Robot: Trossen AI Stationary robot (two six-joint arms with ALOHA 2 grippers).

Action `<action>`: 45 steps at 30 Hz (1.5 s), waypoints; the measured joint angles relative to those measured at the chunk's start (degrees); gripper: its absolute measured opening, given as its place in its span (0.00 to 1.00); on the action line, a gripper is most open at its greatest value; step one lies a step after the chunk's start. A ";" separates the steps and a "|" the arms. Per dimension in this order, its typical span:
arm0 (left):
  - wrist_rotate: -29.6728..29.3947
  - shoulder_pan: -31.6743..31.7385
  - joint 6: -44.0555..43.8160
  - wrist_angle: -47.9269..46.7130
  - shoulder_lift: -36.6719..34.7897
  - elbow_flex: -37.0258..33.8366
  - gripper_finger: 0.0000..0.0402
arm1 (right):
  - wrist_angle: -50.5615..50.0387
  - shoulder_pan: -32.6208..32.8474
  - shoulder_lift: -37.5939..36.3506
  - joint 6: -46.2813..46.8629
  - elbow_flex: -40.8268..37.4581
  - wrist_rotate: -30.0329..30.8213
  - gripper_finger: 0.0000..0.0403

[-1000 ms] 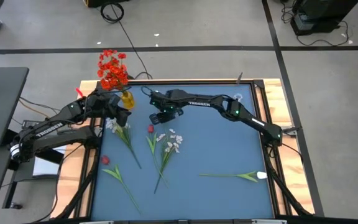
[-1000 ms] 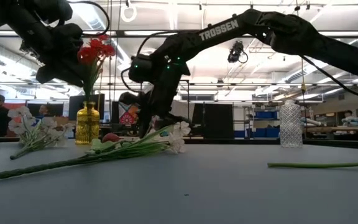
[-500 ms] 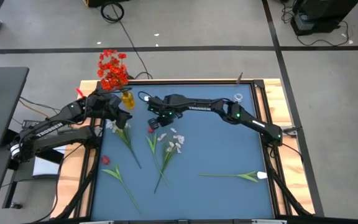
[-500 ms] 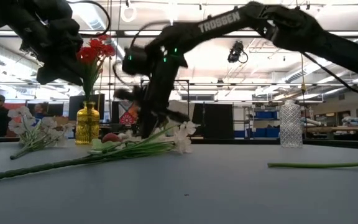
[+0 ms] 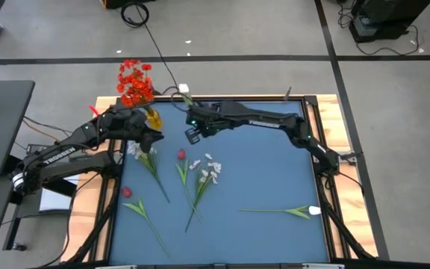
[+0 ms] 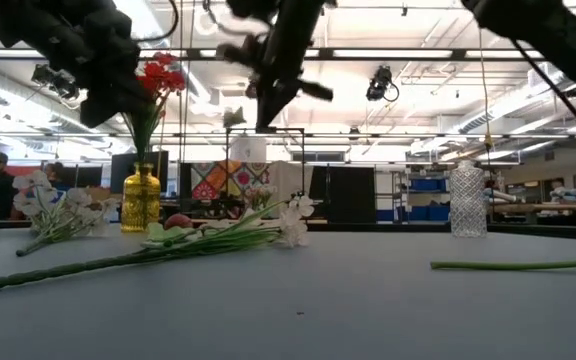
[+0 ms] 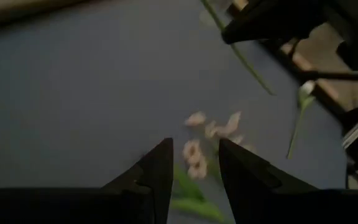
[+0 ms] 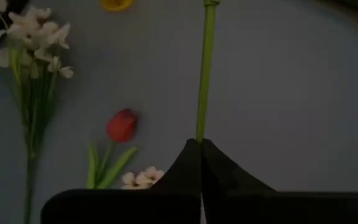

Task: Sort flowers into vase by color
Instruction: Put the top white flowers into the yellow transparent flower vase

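Pinching a thin green stem [image 8: 205, 68] between pressed-together fingers, the right gripper [image 5: 193, 128] hangs raised over the upper middle of the blue table [image 5: 275, 179] in the high view, the stem's pale bloom [image 5: 184, 90] poking past the table's top edge. The left gripper [image 5: 149, 138], fingers spread and empty, sits at upper left beside the yellow vase [image 5: 152, 118] of red flowers [image 5: 134, 82]. Below centre lie a red tulip [image 5: 181, 155] and white sprays [image 5: 207, 169]; another white flower [image 5: 313, 211] lies lower right.
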 joint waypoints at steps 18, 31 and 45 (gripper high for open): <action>-8.19 -8.03 1.56 48.42 12.92 0.02 0.34 | -2.09 0.63 -15.78 -25.79 -0.04 3.81 0.00; -14.37 -9.54 1.15 60.95 22.21 0.00 0.38 | 9.12 -9.30 -28.04 -36.45 -13.66 -3.33 0.00; -13.70 -13.21 -0.63 76.93 36.60 4.07 0.50 | 54.72 -13.06 -46.00 -33.35 -59.72 -24.38 0.00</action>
